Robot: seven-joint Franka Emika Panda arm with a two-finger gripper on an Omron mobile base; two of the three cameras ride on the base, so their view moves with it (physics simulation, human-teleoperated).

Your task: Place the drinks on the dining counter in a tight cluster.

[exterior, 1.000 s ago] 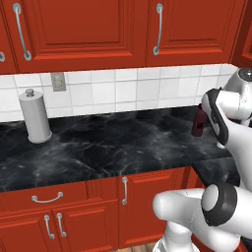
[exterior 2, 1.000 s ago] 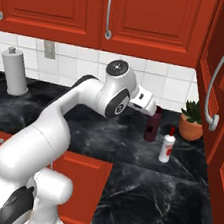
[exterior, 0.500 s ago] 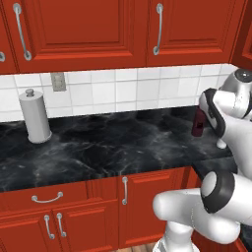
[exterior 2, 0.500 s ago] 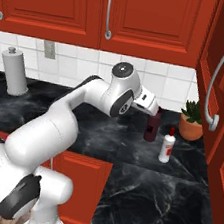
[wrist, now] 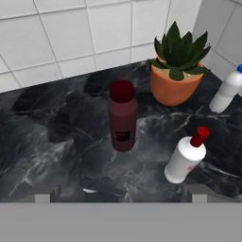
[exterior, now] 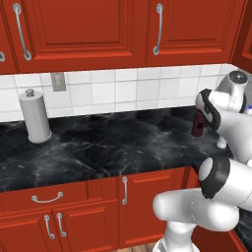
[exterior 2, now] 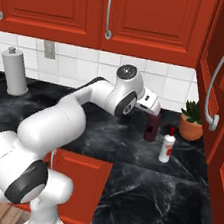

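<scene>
Jaws spread wide with nothing between them: gripper hanging above the black worktop, only its two dark finger tips peeking up at the bottom of the hand view, one at 7 o'clock and one at 5 o'clock. Dead centre in that view, upright on the stone, the dark maroon bottle, well clear of both tips. At 4 o'clock from it, near but not touching, the white red-capped bottle, also standing, leaning in the picture only because of the camera angle. At 1 o'clock from the maroon bottle, a green spiky plant in a terracotta pot, close against the white tiles. Further out at 3 o'clock, at the frame edge, the pale blue-capped bottle, standing beside the pot. From the right base view, hand poised directly over the maroon bottle, white bottle at its 4 o'clock, potted plant at 2 o'clock against the tall red cabinet. From the left base view, maroon bottle partly hidden behind the wrist at 3 o'clock, grey paper-towel cylinder far off at 9 o'clock on the same worktop, red cupboards overhead. All three bottles on the tiled-back worktop, not on any island slab.
</scene>
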